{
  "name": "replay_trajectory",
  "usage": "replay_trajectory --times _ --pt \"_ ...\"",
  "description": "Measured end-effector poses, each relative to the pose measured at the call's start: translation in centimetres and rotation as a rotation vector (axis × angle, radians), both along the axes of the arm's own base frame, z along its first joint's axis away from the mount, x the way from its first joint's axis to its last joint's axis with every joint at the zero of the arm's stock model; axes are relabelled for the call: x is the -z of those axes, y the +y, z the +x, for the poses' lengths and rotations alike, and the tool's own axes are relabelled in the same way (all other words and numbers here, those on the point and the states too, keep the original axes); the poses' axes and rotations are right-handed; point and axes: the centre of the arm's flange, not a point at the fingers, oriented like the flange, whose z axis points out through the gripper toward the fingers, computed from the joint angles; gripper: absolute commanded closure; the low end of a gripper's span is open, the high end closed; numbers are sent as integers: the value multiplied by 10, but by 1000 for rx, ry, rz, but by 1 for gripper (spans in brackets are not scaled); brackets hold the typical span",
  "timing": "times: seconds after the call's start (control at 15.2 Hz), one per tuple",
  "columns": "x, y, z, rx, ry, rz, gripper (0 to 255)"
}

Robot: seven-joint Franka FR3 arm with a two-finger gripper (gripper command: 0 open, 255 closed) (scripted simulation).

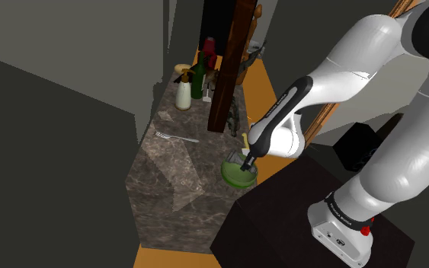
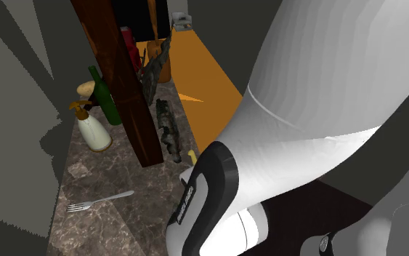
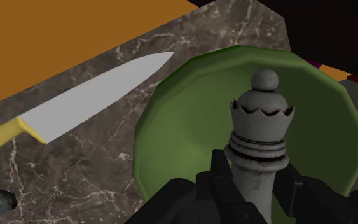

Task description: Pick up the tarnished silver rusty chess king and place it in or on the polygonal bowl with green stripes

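Pincer (image 3: pixel 257 188): black fingers clamped on the stem of the grey, tarnished chess king (image 3: pixel 261 121), which I read as lying across the fingers. Green polygonal bowl (image 3: pixel 184 127): directly behind the king, on the dark marble table (image 3: pixel 101 178), at the edge next to the stand (image 1: pixel 281 221); I cannot tell whether king and bowl touch. Knife (image 3: pixel 101 95), grey blade, yellow handle: flat beside the bowl. Fork (image 1: pixel 176 137): farther along the table.
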Motion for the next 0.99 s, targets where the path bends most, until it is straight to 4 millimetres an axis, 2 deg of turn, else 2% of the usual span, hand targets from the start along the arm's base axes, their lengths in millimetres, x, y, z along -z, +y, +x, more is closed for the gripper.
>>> replay_trajectory --times 0.33,0.4,0.79,0.99 --pt "2 0 0 0 -1 0 255" --pt "2 0 0 0 -1 0 0" --pt "2 0 0 0 -1 0 0" --pt "-24 -5 -4 -2 -2 -4 0"
